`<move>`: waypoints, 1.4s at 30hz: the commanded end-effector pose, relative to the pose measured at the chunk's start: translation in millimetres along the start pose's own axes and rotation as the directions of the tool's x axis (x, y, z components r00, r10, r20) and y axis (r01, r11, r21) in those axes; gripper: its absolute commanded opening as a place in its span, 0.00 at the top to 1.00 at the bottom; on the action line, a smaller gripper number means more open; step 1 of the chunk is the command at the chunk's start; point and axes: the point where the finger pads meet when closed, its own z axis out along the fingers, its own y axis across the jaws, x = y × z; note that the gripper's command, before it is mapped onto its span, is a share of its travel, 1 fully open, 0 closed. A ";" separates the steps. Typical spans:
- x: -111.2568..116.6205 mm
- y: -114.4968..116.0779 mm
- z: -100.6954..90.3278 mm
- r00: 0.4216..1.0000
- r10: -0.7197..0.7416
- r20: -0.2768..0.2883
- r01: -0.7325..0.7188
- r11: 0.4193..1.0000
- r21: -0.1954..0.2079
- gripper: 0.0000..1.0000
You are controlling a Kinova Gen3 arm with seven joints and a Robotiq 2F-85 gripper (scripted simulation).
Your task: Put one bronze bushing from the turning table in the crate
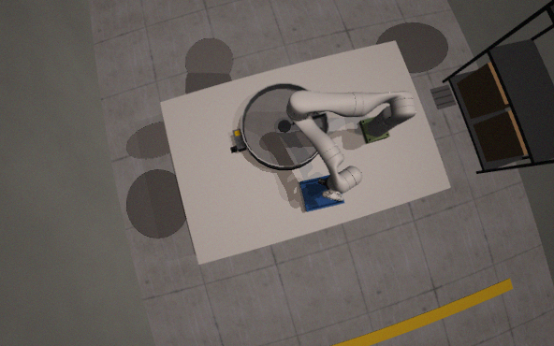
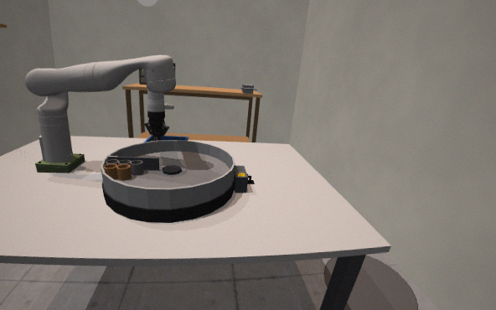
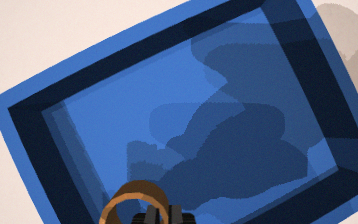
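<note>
My gripper points down at the blue crate. It is shut on the wall of a bronze bushing, one finger inside the ring and one outside. The bushing shows over the crate's inside, near one side; its height above the crate floor is unclear. No other bushing shows in the visible part of the crate. On the turning table stand a bronze bushing, another bronze bushing and several grey bushings.
A dark divider and a black hub are on the turning table, which has a raised rim. A small box with a yellow mark sits at its outer side. The arm's green base stands beside the turning table.
</note>
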 end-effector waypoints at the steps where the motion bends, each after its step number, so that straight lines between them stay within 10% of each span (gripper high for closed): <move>1: 0.5 0.4 1.0 1.000 0.007 -0.005 -0.007 1.000 -0.001 1.00; 36: 0.1 0.1 1.0 1.000 0.007 -0.005 -0.007 1.000 -0.001 1.00; 37: -0.1 -0.1 -0.5 1.000 -0.002 -0.001 0.002 1.000 -0.001 0.81; 42: -0.1 -0.1 -0.5 1.000 -0.002 -0.001 0.002 1.000 -0.001 0.81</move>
